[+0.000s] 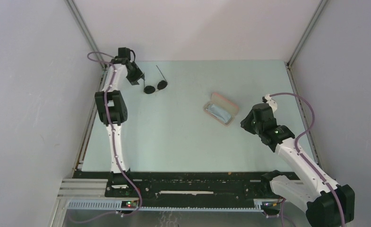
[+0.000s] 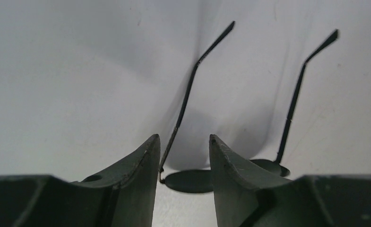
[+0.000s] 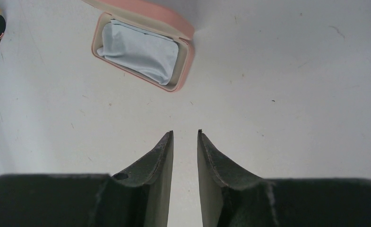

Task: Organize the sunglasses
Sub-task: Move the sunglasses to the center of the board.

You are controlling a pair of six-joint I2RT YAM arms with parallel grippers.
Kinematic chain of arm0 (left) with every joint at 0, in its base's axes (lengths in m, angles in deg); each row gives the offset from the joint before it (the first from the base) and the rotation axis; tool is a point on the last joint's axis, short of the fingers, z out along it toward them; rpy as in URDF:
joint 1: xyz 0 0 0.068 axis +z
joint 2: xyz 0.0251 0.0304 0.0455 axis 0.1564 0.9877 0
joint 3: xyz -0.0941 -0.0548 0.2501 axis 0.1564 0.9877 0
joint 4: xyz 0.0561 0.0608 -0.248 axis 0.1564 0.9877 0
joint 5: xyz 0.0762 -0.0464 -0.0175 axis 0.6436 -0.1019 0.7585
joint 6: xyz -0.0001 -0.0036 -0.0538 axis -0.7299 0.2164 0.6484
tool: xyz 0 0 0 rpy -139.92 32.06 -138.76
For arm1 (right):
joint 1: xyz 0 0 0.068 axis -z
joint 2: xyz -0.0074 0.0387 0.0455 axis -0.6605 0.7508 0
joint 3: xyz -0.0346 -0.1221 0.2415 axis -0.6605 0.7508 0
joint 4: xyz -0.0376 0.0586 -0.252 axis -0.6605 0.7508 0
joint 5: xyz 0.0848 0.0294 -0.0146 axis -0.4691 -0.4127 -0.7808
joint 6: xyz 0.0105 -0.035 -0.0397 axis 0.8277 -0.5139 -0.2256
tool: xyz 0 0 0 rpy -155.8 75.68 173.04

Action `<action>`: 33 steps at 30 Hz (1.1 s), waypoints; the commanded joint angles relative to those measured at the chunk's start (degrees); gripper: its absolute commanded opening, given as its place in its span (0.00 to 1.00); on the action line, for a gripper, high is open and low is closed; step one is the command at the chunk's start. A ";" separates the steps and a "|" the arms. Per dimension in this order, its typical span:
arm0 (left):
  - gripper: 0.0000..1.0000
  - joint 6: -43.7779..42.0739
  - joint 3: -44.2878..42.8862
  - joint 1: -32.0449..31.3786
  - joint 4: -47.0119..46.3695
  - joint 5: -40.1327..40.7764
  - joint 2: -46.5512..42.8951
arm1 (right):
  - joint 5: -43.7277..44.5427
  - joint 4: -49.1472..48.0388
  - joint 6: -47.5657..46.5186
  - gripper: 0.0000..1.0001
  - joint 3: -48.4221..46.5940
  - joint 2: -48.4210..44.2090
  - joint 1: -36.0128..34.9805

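Note:
The sunglasses point(image 1: 156, 87) lie on the table at the back left, with two dark round lenses and thin wire arms unfolded toward the back wall. My left gripper point(image 1: 138, 79) sits low just left of them and is open. In the left wrist view, one lens point(image 2: 189, 181) shows in the gap between the fingertips of the left gripper point(image 2: 184, 138), and one wire arm point(image 2: 188, 94) rises close by the left finger. My right gripper point(image 3: 185, 132) hovers over bare table with a narrow gap and nothing in it. The right gripper point(image 1: 248, 124) is right of the case.
An open pink case point(image 1: 228, 107) lies right of centre with a light blue cloth point(image 1: 218, 111) inside it. In the right wrist view the case point(image 3: 185, 52) and the cloth point(image 3: 141, 49) lie ahead to the left. Metal frame posts stand at the back corners.

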 commanded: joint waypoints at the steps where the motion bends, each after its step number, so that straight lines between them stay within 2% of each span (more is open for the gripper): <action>1: 0.47 1.60 -4.99 0.20 0.78 0.68 4.33 | -1.02 -2.90 0.71 0.33 -0.25 1.05 0.37; 4: 0.46 2.05 -5.25 0.25 0.87 -0.56 5.82 | -1.53 -3.31 1.04 0.33 -0.25 1.66 0.37; 9: 0.37 0.28 -2.79 -0.80 2.61 -0.91 5.24 | -1.49 -3.16 1.67 0.33 -1.03 2.45 0.37; 15: 0.14 -2.37 8.56 -2.93 0.13 0.61 -1.45 | -1.81 -3.28 2.20 0.33 -1.13 2.35 0.15; 20: 0.09 -4.42 18.61 -5.88 -2.71 -1.22 -7.68 | -1.52 -2.64 2.63 0.33 -1.13 1.72 -0.77; 23: 0.02 -4.56 24.11 -7.09 -2.85 -1.90 -11.21 | -1.00 -2.10 2.97 0.33 -1.13 1.03 -1.84; 28: 0.00 -4.62 38.03 -11.30 -6.75 -1.92 -19.13 | 0.40 -1.37 3.06 0.33 -0.96 0.22 -3.89; 33: 0.00 -5.49 46.37 -15.63 -5.22 -2.04 -22.67 | -0.46 -1.91 1.77 0.33 -0.86 -0.03 -4.76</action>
